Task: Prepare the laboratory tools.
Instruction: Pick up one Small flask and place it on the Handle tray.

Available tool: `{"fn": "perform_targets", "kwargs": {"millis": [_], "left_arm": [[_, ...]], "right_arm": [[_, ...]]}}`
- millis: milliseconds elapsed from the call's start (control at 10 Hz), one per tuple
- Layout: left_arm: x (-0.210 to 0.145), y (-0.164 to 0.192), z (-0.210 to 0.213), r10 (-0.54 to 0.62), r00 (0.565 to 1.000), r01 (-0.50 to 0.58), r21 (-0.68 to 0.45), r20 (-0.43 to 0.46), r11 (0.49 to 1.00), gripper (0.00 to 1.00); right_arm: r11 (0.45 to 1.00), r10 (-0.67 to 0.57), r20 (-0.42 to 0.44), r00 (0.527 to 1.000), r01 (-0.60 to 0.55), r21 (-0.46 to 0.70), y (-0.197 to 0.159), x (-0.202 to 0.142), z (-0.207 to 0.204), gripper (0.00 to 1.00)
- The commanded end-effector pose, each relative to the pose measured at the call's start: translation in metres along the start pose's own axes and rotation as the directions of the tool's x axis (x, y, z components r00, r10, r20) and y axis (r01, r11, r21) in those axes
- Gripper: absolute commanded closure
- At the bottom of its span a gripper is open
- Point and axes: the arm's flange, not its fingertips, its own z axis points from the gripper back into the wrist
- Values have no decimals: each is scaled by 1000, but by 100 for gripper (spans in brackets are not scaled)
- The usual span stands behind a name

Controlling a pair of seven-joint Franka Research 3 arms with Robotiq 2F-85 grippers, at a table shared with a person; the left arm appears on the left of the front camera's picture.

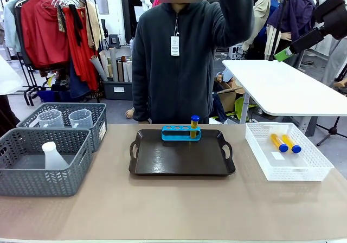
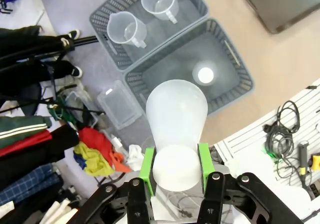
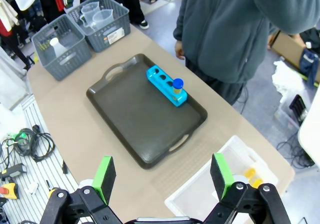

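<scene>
left gripper with flask, grey baskets beyond

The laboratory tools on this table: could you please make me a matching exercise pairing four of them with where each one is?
Things:
1. upright tube
2. two lying tubes
3. two measuring beakers
4. raised conical flask

Places:
A. far grey basket
B. between the pads of the left claw
C. blue rack on the tray
D. white basket

Pairs: 1-C, 2-D, 3-A, 4-B.
</scene>
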Motion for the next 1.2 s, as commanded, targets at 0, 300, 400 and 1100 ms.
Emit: {"fn": "perform_targets", "kwargs": {"millis": [0,300,400,1100], "left_arm": [[-2,-3,-1,12,1000,-12,9,4,1000,100],[14,-8,30,-55,998,55,19,20,998,100],[22,-17,50,-111,993,110,28,25,993,100],[138,-142,89,-512,852,514,11,107,858,100]], "right_arm": [[1000,2,23,1000,-2,16,0,2,1,0],[1000,2,23,1000,-2,16,0,2,1,0],[1000,2,23,1000,-2,16,0,2,1,0],[1000,2,23,1000,-2,16,0,2,1,0]]}}
